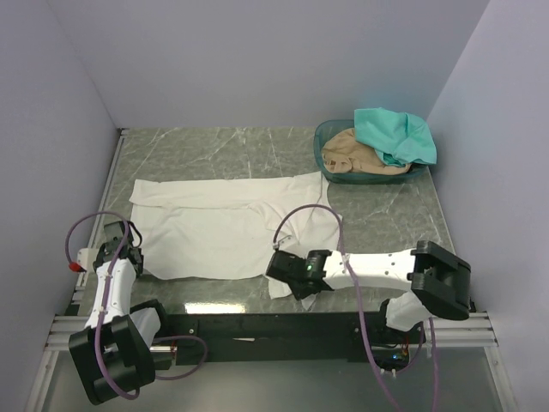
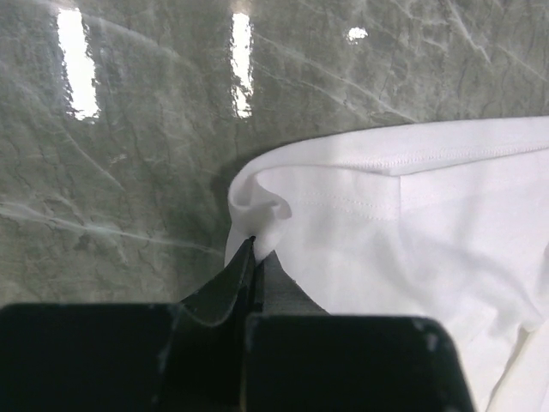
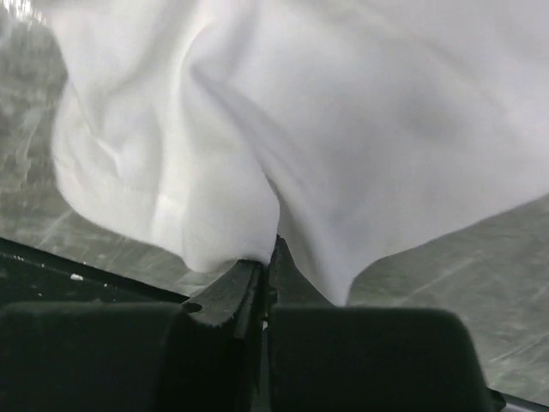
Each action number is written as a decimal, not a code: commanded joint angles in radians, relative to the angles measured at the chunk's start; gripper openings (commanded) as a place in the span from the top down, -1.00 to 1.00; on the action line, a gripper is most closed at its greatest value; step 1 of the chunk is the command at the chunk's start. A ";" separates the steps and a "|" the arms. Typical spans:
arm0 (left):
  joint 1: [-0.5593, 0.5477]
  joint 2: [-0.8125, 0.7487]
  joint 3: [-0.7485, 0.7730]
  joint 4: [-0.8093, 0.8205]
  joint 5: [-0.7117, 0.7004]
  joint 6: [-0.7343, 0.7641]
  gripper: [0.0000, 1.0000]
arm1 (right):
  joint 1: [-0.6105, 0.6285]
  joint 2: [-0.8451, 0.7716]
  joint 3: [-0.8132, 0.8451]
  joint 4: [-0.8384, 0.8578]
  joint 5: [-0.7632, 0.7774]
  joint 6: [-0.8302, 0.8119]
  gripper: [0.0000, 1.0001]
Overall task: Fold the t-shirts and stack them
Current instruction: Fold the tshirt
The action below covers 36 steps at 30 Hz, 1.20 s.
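Observation:
The white t-shirt (image 1: 225, 225) lies spread across the middle of the grey marble table; no print shows. My left gripper (image 1: 127, 250) is shut on its near-left corner; in the left wrist view the gripper (image 2: 256, 245) pinches a hemmed corner of the white cloth (image 2: 403, 223). My right gripper (image 1: 279, 268) is shut on the shirt's near-right edge, which bunches and hangs from it; the right wrist view shows the gripper (image 3: 269, 249) pinching draped white cloth (image 3: 343, 112). The teal t-shirt (image 1: 396, 136) and the tan t-shirt (image 1: 354, 154) lie crumpled in the basket.
A round translucent green basket (image 1: 324, 137) stands at the far right. White walls close in the left, far and right sides. A black rail (image 1: 257, 326) with the arm bases runs along the near edge. Bare marble (image 1: 223, 150) lies beyond the shirt.

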 commanded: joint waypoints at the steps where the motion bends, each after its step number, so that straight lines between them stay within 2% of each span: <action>1: 0.004 -0.002 0.050 0.000 0.046 0.034 0.99 | -0.091 -0.088 0.062 -0.038 0.042 -0.041 1.00; 5: 0.003 0.026 0.101 -0.020 0.066 0.040 0.99 | -0.184 -0.157 0.111 -0.056 0.021 -0.102 1.00; 10: -0.001 0.069 0.160 -0.013 0.097 0.052 0.99 | -0.277 -0.159 0.201 -0.061 0.017 -0.190 1.00; 18: -0.053 0.171 0.275 -0.005 0.065 0.028 0.99 | -0.412 -0.076 0.344 -0.038 0.059 -0.272 1.00; 22: -0.073 0.259 0.326 0.026 0.076 0.028 0.99 | -0.474 -0.030 0.395 -0.006 0.011 -0.309 1.00; 27: -0.120 0.369 0.430 0.003 0.010 0.006 0.99 | -0.526 0.054 0.465 -0.004 -0.018 -0.358 1.00; 36: -0.122 0.518 0.538 0.027 -0.035 0.011 0.99 | -0.624 0.212 0.596 -0.012 -0.088 -0.423 1.00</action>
